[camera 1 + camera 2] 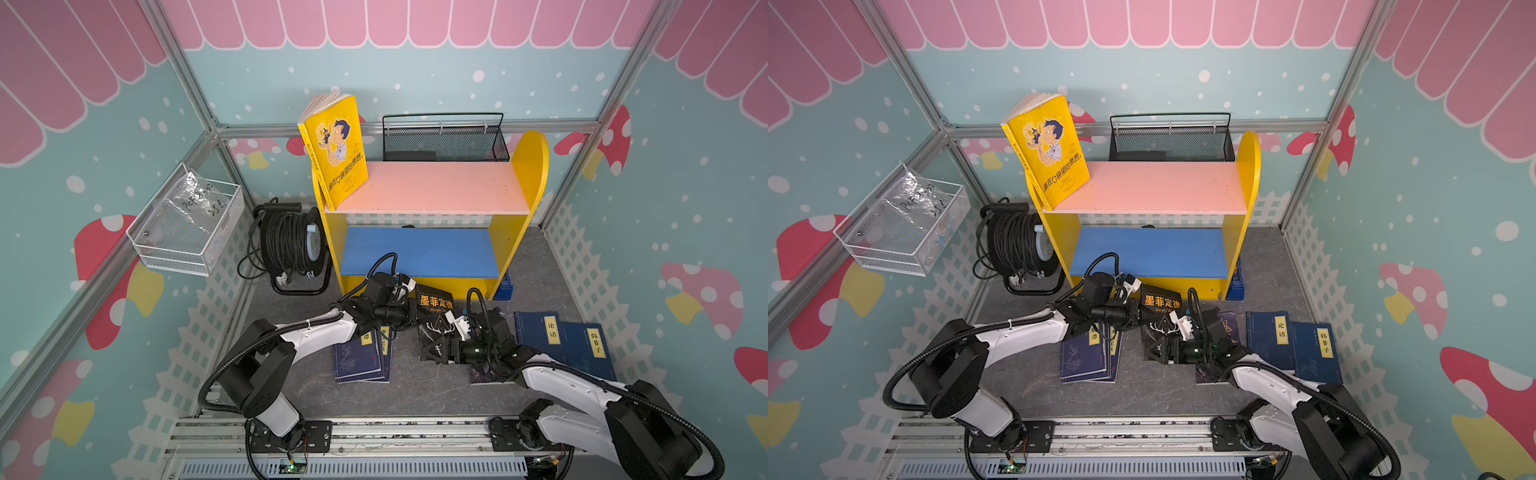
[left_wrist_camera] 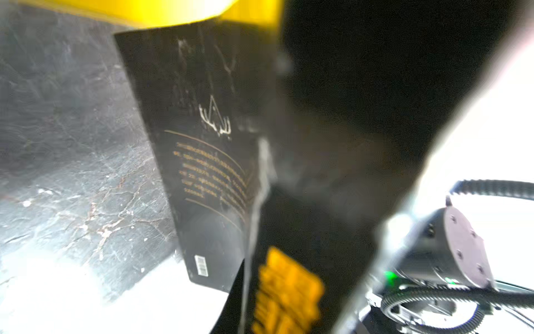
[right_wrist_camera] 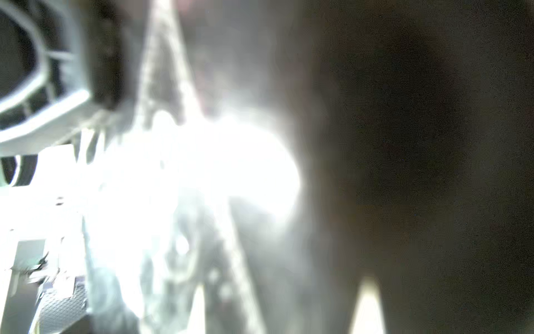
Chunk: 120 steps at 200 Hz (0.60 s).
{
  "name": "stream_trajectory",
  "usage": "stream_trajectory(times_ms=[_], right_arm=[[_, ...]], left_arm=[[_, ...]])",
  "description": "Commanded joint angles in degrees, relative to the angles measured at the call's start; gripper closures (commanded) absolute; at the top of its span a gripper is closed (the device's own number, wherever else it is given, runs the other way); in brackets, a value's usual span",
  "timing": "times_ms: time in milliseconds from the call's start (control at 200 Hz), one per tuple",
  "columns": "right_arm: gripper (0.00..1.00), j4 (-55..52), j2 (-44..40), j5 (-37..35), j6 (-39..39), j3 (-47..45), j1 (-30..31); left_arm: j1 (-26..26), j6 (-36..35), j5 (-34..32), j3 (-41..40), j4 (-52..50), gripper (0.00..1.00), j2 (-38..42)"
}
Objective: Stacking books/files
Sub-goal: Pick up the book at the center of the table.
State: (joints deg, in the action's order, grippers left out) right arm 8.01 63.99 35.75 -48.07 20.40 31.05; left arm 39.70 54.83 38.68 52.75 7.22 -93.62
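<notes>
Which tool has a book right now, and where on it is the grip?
The left tool looks clamped on the black book, at its long edge nearest that arm. The right tool is open by the book's lower end, gripping nothing.

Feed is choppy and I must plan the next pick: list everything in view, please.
yellow book: one, yellow, standing tilted on the pink top board
black book: one, black, tilted up before the bookshelf
navy books: small pile under the left arm, two overlapping beside the right arm
purple book: one, mostly hidden under the right arm
bookshelf: one, yellow sides, pink and blue boards
mesh basket: one, black, behind the bookshelf
wire basket: one, white, on the side wall
cable reel: one, black, floor beside the bookshelf
left fingers: black, closed on the black book's edge
right fingers: black, open, at the black book's lower end
</notes>
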Motion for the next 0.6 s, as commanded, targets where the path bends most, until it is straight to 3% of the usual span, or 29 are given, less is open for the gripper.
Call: stream_trajectory(times_ms=[0,210,350,595], right_arm=[[0.0,-9.8,-2.8,-16.3,-1.0,0.7,-1.6],[0.0,-12.7,-8.9,-16.6,-0.7,2.0,-5.2],[0.0,-17.9,-7.9,-20.6,1.1,4.1,-7.1],[0.0,-20.9,-6.2,-20.4,4.6,7.3,-8.8]], left_arm=[[0.6,6.9,3.1,0.8,4.3,1.0,0.0],[-0.2,4.7,2.6,2.2,-0.4,1.0,0.5],[-0.9,4.4,3.1,2.3,-2.1,1.0,0.9],[-1.5,0.4,0.2,2.6,-9.2,0.95,1.7]])
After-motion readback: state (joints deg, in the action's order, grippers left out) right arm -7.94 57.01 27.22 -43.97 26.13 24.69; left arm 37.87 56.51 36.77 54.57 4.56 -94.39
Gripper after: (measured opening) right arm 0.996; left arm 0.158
